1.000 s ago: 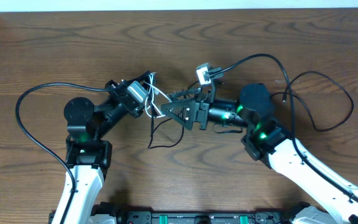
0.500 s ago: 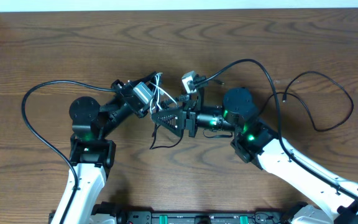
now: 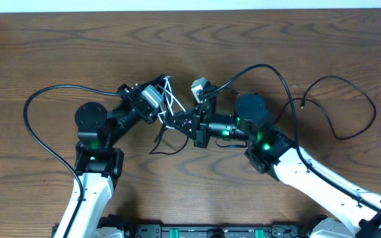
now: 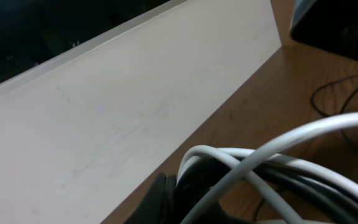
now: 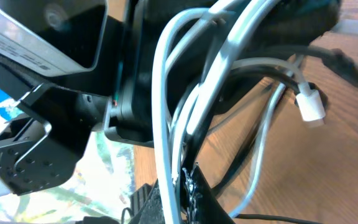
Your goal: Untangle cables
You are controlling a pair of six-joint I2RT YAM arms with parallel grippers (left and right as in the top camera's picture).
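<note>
Mid-frame, the thin white and black cables are grasped by the clenched left hand and the clenched right hand, over the brown wooden counter.

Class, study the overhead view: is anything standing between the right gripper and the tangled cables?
Nothing visible does. The right gripper is closed right at the cables, with no object between them. The left gripper holds the same cables from the other side.
</note>
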